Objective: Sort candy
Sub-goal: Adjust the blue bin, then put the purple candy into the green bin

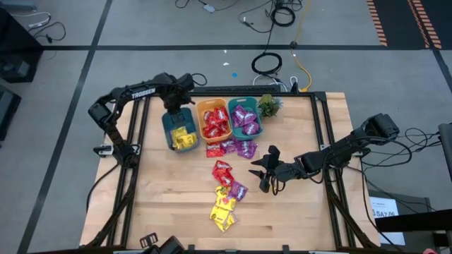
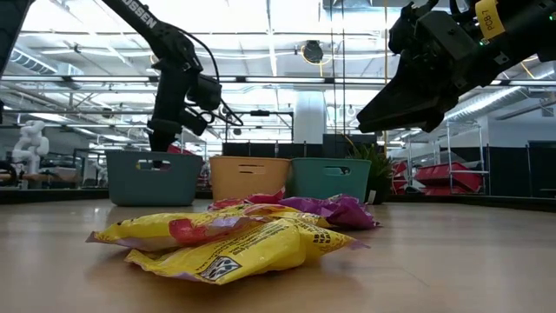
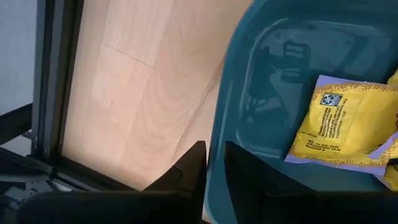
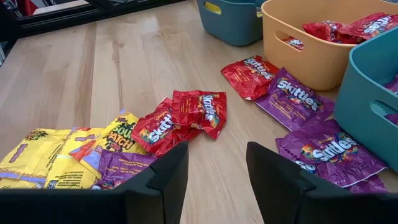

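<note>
- The left end effector (image 1: 178,118) hangs over the dark teal bin (image 1: 169,131) at the desk's 11 o'clock, its fingers slightly parted with nothing between them.
- In the left wrist view the fingertips (image 3: 194,163) straddle that bin's rim, and a yellow packet (image 3: 339,121) lies on the bin floor just beyond them, not touched.
- From above, yellow candy (image 1: 185,137) fills the near half of this bin, at about 5 o'clock from the left end effector.
- The right end effector (image 1: 263,171) hovers above the desk (image 1: 162,204) right of centre, fingers open and empty, pointing toward 9 o'clock.
- The loose pile (image 1: 226,194) lies on the desk at its 8 o'clock, near but not touching: red packets (image 4: 180,121) closest, then purple and yellow ones (image 4: 46,158) further on.
- A second loose row of red and purple packets (image 1: 232,148) lies at the right end effector's 10 o'clock, just in front of the bins.
- The orange bin (image 1: 213,120) holds red candy; the light teal bin (image 1: 245,118) beside it holds purple candy.
- A small green plant (image 1: 268,106) stands just at 3 o'clock of the light teal bin.
</note>
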`<control>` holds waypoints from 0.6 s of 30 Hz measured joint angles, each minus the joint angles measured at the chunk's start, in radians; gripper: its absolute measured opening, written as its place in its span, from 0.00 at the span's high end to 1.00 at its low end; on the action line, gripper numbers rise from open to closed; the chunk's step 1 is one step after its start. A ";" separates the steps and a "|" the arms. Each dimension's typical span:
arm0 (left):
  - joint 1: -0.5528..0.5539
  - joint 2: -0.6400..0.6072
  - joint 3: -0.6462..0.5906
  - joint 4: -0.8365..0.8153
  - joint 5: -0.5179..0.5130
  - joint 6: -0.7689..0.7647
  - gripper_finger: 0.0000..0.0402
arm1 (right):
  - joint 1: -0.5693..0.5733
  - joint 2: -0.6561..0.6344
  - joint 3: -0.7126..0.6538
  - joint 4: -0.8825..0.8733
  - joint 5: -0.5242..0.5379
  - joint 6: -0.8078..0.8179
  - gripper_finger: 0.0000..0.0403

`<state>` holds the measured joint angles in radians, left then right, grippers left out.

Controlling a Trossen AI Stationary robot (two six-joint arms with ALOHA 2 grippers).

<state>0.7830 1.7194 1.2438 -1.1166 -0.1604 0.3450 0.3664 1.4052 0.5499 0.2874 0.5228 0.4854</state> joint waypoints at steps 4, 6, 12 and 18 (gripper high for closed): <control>0.000 -0.002 0.046 -0.066 0.000 -0.001 0.83 | 0.000 0.000 0.000 0.000 0.000 0.000 0.62; 0.000 -0.015 0.072 -0.091 0.022 -0.015 0.83 | 0.000 0.000 0.000 0.000 0.000 0.000 0.62; -0.002 -0.129 0.105 -0.104 0.119 -0.101 0.83 | 0.000 0.000 0.000 0.000 -0.001 0.008 0.62; -0.087 -0.375 0.013 -0.051 0.195 -0.399 0.83 | 0.000 0.000 0.000 -0.012 -0.005 0.017 0.62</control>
<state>0.6958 1.3442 1.2567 -1.1678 0.0341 -0.0536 0.3664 1.4052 0.5499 0.2757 0.5182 0.5021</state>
